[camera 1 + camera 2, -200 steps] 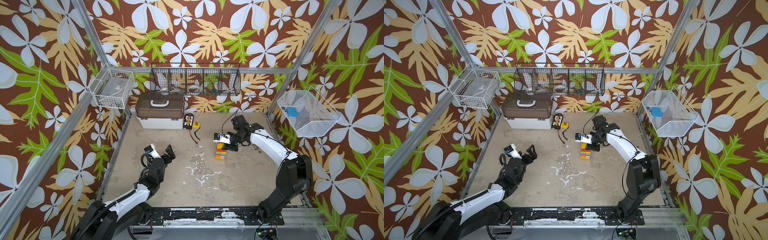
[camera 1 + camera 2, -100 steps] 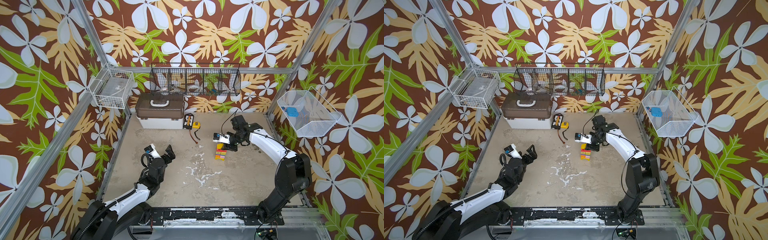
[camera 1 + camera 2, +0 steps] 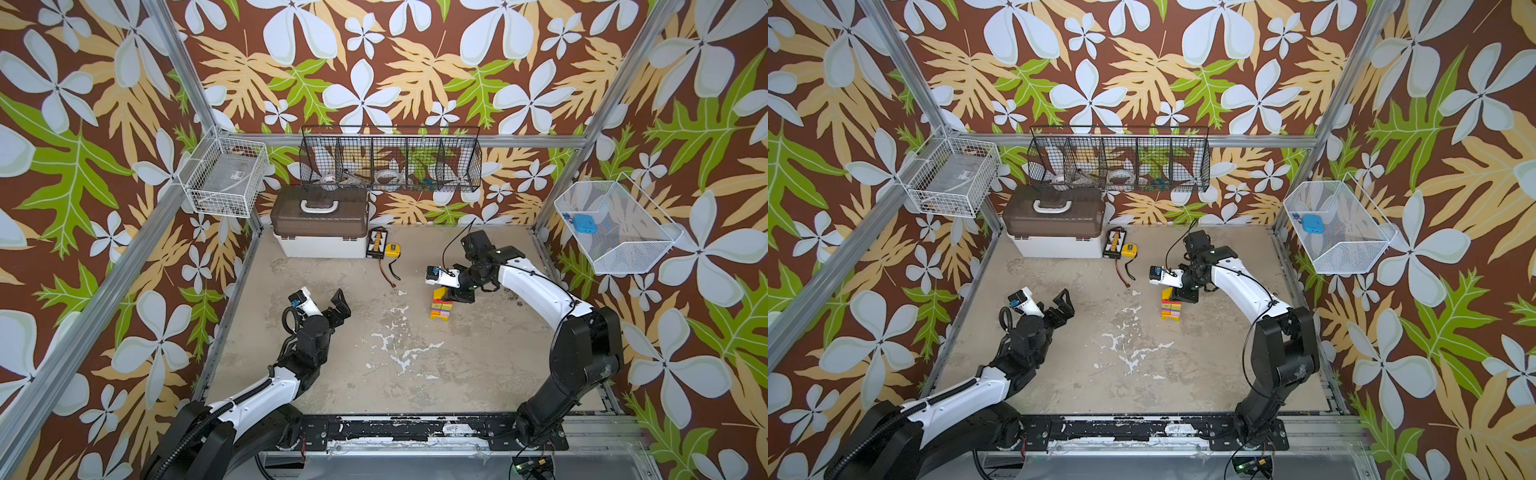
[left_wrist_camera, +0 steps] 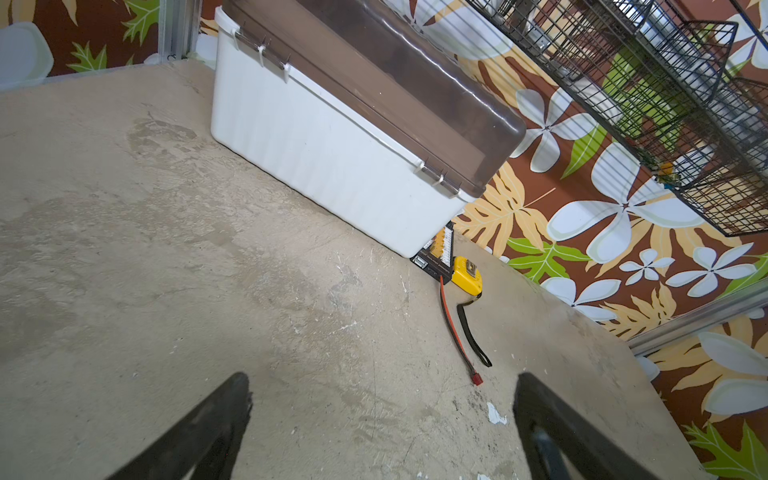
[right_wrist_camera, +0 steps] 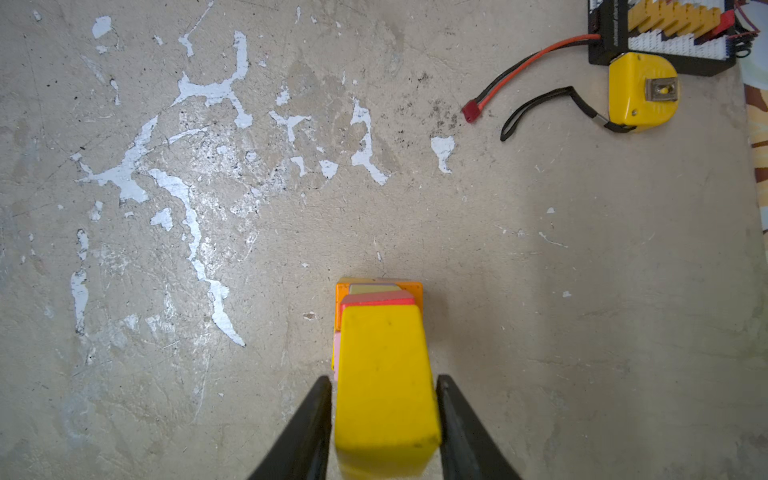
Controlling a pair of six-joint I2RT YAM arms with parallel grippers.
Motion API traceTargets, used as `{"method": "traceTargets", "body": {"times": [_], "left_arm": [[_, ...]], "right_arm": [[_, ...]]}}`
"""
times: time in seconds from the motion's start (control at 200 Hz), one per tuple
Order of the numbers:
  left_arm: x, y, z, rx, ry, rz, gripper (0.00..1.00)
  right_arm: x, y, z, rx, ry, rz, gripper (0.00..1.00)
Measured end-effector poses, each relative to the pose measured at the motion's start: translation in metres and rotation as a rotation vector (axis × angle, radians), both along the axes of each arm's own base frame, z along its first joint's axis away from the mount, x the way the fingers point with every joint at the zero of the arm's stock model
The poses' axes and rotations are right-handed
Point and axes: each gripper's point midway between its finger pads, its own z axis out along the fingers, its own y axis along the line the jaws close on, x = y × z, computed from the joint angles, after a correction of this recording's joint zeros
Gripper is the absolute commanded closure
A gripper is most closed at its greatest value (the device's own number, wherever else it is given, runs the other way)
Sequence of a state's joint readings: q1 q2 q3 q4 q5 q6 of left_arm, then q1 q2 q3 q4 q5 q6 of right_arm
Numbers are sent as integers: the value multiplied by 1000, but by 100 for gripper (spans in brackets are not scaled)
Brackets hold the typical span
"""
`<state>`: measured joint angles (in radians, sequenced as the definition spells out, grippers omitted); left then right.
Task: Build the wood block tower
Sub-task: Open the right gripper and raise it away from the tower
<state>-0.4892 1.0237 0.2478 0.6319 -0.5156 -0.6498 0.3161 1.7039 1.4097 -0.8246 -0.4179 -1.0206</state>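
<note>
We see the tower [image 3: 440, 306] standing right of centre on the scuffed, chipped floor [image 3: 415, 386]. It is made of painted wooden pieces: yellow base, pink and orange layers, a red slab, and a smooth yellow top block [image 5: 384, 340]. Our right gripper [image 5: 385, 379] points down over it, arm arched. Its black tapered jaws flank the top block, parted slightly wider than it. Our left gripper [image 3: 334, 307] hovers low, well apart, jaws spread wide.

Toolbox [image 3: 320, 232] sat at the tabletop's [image 3: 415, 374] back edge, left of centre, charger board [image 3: 376, 243] just right of it, tape measure [image 3: 392, 249] right beside that. Tower [image 3: 440, 305] stood right of centre, well in front, right gripper [image 5: 383, 377] straddling its top, left gripper [image 4: 382, 374] nearer the left edge
</note>
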Motion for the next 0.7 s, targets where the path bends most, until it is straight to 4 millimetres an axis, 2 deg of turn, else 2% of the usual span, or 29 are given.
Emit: {"method": "traceTargets", "body": {"times": [0.15,0.2,0.21,0.215,0.22,0.225,0.24,0.335,0.44,0.605,0.701], "left_arm": [[0,0,0,0,0,0,0],[0,0,0,0,0,0,0],[0,0,0,0,0,0,0],[0,0,0,0,0,0,0],[0,0,0,0,0,0,0],[0,0,0,0,0,0,0],[0,0,0,0,0,0,0],[0,0,0,0,0,0,0],[0,0,0,0,-1,0,0],[0,0,2,-2,-4,1,0],[-1,3,6,11,-15,7,0]], "right_arm": [[0,0,0,0,-1,0,57],[0,0,0,1,-1,0,53],[0,0,0,1,0,0,38],[0,0,0,1,0,0,25],[0,0,0,1,0,0,25],[0,0,0,1,0,0,7],[0,0,0,1,0,0,0],[2,1,4,7,-7,-9,0],[0,3,19,35,-43,8,0],[-8,1,58,101,-142,14,0],[-16,-5,87,181,-231,-3,0]]}}
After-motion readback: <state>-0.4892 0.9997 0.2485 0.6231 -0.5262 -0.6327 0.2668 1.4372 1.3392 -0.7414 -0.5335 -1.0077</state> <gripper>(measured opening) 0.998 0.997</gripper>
